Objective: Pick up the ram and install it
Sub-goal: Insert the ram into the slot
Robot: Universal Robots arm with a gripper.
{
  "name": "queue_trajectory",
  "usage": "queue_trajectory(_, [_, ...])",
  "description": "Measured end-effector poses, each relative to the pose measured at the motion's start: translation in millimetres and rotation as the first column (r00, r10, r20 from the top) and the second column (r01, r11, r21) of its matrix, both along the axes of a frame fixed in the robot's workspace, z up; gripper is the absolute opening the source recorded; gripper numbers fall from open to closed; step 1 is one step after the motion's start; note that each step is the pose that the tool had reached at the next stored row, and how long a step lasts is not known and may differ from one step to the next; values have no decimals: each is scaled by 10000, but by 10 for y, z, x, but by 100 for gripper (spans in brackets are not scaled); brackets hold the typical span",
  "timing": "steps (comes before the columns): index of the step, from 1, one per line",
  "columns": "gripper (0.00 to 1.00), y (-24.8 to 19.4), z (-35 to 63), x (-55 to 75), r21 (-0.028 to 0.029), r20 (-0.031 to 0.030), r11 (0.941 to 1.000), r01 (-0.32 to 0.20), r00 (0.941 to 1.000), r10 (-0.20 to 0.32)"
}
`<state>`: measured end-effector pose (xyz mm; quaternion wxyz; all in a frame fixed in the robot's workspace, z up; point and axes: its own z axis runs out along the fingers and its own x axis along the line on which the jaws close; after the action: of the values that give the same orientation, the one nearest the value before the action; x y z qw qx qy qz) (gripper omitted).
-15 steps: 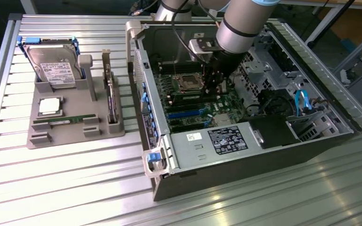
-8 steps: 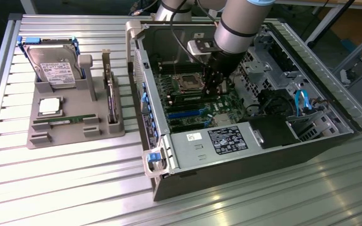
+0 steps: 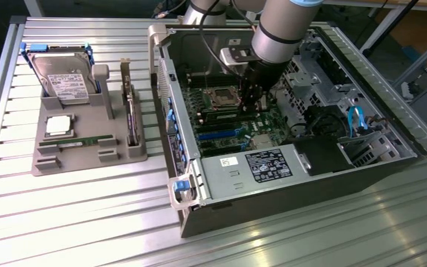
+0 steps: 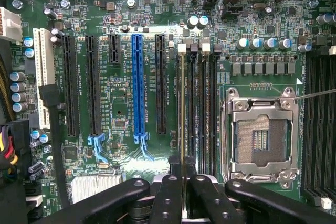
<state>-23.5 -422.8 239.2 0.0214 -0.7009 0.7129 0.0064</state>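
Exterior cam: high, off table (image 3: pixel 87 222), tilted down across whole bench. Mid distance. Tray (image 3: pixel 87 161) at exterior view's left, open case (image 3: pixel 310 189) at its right, arm (image 3: pixel 284 28) reaching in.

Wrist cam: inside case, very close, facing square onto board (image 4: pixel 121 93) (own gripper (image 4: pixel 184 166), clamped on ram (image 4: pixel 182 108) edge, in near foreground).

Shared: board, socket (image 3: pixel 222 99) (image 4: pixel 261 140), blue slot (image 3: pixel 217 134) (image 4: pixel 138 87).

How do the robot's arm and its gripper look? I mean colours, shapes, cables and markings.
The arm is a thick silver-grey tube with a black ring around it. A black cable runs beside it, and a small silver box sits at the wrist. The gripper is black, with jointed bar fingers that carry round pins. I see no readable markings.
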Motion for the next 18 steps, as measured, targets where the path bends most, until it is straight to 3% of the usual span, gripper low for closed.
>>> queue_trajectory(9, [12,0,50,-2,-1,3,10000,3,10000,-3])
queue_trajectory(12, [12,0,51,-19,-2,44,10000,3,10000,-3])
queue_trajectory(18, [12,0,51,-29,-3,46,10000,3,10000,-3])
